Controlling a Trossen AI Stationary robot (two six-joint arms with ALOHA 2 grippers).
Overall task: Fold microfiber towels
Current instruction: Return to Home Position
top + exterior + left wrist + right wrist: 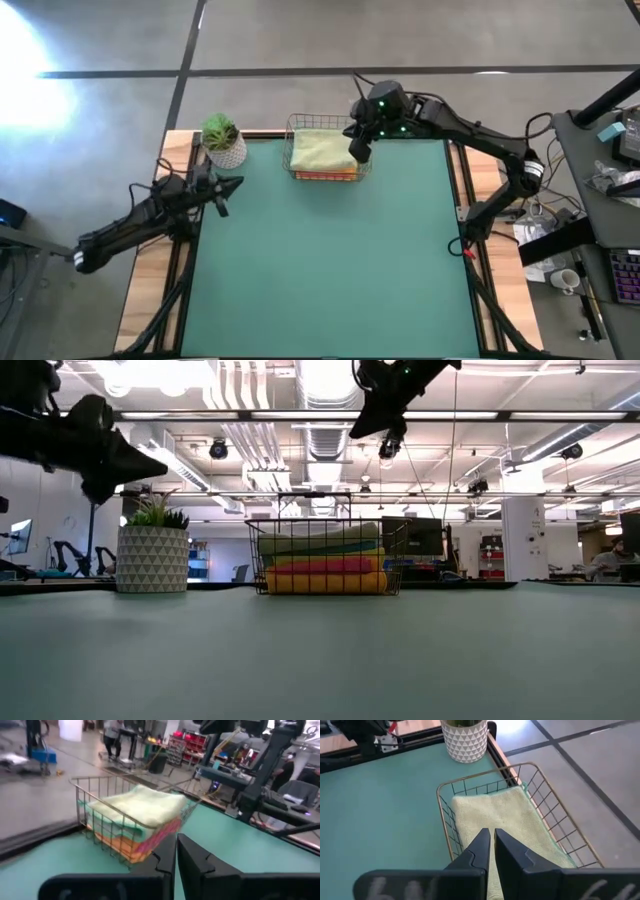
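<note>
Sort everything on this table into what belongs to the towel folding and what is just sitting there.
Part of the job:
- folded towels, stacked in the wire basket
- right fingers, shut, above the basket
- left fingers, shut, over the mat's left edge

Just sitting there:
- potted plant, beside the basket
- green mat

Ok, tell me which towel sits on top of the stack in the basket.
The pale sage green towel: it covers the pile in the wire basket, and the other towels show only as coloured edges beneath it.
</note>
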